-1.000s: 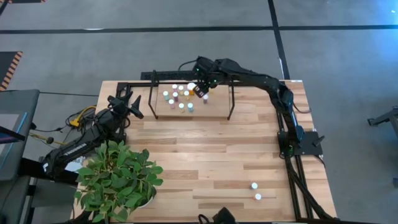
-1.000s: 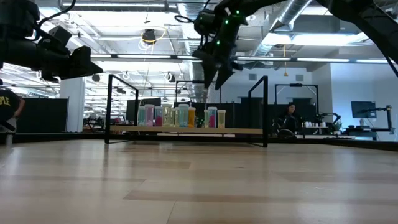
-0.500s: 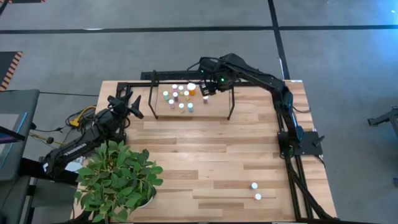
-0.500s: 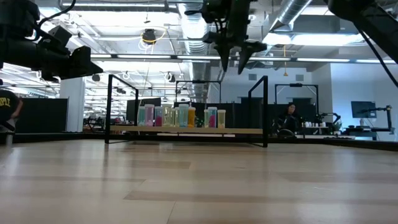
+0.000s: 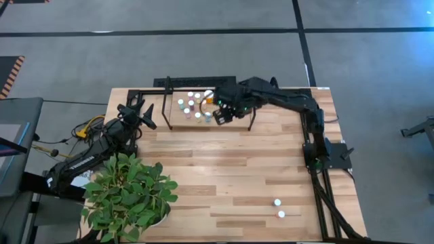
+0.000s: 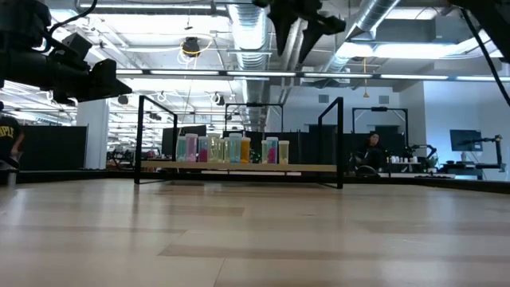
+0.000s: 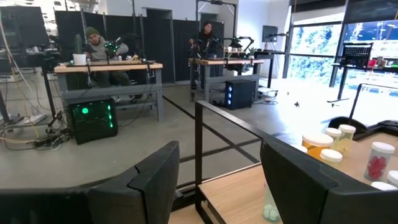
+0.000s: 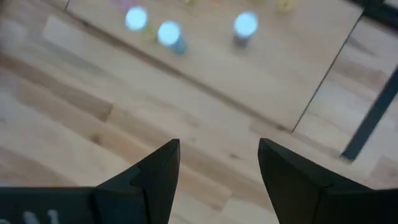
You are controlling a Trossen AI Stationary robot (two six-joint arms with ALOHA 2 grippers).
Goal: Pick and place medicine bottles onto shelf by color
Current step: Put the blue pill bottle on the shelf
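Note:
The shelf (image 5: 237,112), a low black-bar rack with a light wood board, stands at the table's far middle; it also shows in the low view (image 6: 315,167). Several small medicine bottles (image 5: 193,105) with pale caps stand upright on its board in a cluster (image 6: 231,150), the larger orange one (image 5: 209,98) among them. Two more bottles (image 5: 277,202) (image 5: 281,214) stand on the tabletop at the near right. My right gripper (image 5: 220,116) (image 8: 219,149) hovers open and empty high above the shelf's near edge. My left gripper (image 5: 148,116) (image 7: 217,155) waits open, left of the shelf.
A potted green plant (image 5: 129,193) fills the near left corner over my left arm. The shelf's upright black end loops (image 6: 341,139) rise at both ends. Bare wood tabletop (image 5: 230,169) lies between the shelf and the two near-right bottles. People sit at desks beyond the table (image 7: 99,46).
My right gripper has risen from just above the bottles on the shelf and drawn back toward the table's near edge, now over the shelf's front bar. The bottles on the shelf have stayed in place.

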